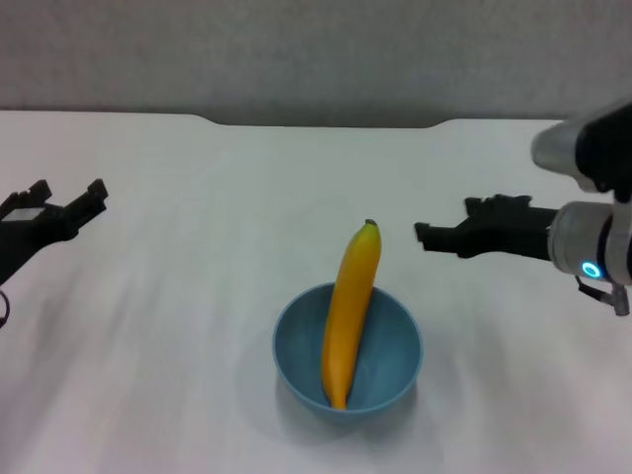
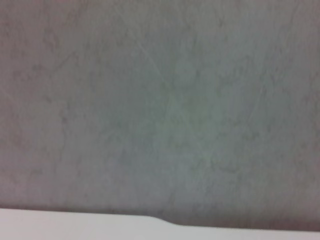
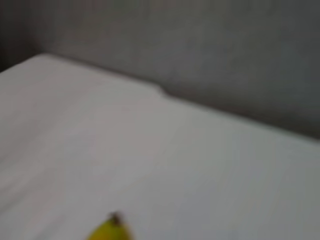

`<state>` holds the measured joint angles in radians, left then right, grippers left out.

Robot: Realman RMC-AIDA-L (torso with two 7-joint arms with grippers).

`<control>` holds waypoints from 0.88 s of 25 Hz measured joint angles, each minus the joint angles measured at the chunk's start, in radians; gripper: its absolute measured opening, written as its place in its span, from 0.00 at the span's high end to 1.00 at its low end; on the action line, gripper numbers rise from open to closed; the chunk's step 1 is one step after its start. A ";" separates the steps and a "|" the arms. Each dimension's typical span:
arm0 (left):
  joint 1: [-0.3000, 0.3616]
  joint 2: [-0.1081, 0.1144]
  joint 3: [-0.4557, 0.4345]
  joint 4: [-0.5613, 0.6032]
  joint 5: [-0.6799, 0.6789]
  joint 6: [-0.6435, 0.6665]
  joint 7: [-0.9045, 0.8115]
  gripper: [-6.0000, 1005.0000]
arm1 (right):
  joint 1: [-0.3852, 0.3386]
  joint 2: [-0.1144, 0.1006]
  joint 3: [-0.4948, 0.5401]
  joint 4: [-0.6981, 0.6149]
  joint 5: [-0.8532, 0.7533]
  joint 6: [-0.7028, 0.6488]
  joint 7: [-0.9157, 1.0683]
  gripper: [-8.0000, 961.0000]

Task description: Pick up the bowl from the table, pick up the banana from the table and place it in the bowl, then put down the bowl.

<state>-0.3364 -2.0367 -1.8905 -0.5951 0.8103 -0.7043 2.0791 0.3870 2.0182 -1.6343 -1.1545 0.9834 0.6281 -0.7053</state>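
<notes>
The light-blue bowl stands on the white table near the front middle. The yellow banana lies in it, leaning over the far rim with its dark stem tip pointing away from me. In the right wrist view only the banana's stem end shows. My left gripper hovers at the far left, open, nothing between its fingers. To the right of the banana's tip, my right gripper is apart from it and open, holding nothing.
The table's far edge has a shallow cutout in front of a grey wall. The left wrist view shows mostly that grey wall and a strip of table edge.
</notes>
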 joint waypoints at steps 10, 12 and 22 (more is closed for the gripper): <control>-0.019 -0.002 0.009 0.140 -0.074 -0.052 0.160 0.13 | -0.090 -0.002 -0.276 0.072 0.002 -0.541 -0.038 0.11; -0.027 -0.004 0.009 0.169 -0.076 -0.052 0.196 0.13 | -0.106 -0.001 -0.356 0.123 0.002 -0.710 -0.028 0.11; -0.039 -0.008 0.007 0.230 -0.096 -0.051 0.251 0.13 | -0.093 -0.001 -0.599 0.409 -0.008 -1.280 0.276 0.11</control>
<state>-0.3752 -2.0449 -1.8838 -0.3651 0.7140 -0.7556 2.3301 0.2940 2.0176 -2.2334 -0.7451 0.9757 -0.6523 -0.4293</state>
